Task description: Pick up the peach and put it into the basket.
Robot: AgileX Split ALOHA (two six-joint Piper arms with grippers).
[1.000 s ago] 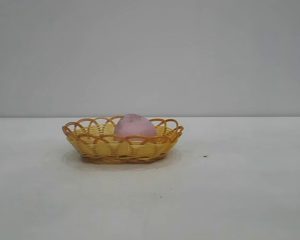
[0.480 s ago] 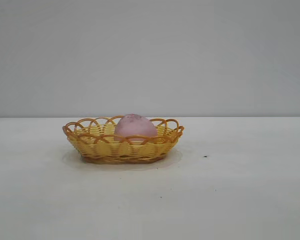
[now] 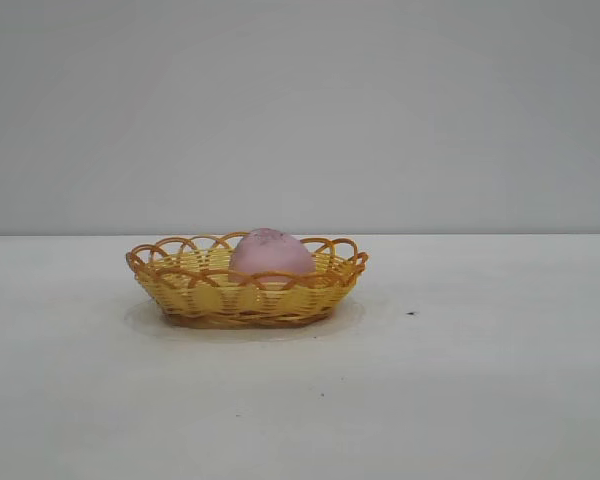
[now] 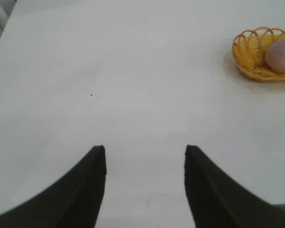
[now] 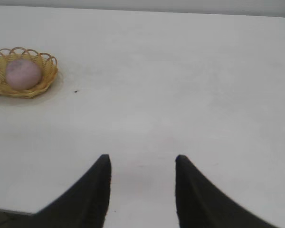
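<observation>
a white table [image 3: 480, 400] carries the basket [image 3: 246, 295], standing alone near its middle, a dark speck [image 3: 410, 313] just beside

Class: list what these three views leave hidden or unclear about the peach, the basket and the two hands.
- Peach underside: exterior view, hidden by the basket wall.
- Basket's far end: left wrist view, cut off by the picture's edge.
- Both arms: absent from the exterior view.
- Left hand and right hand: only the dark fingertips show, apart with nothing between them; the rest is cut off by each wrist view's edge.
</observation>
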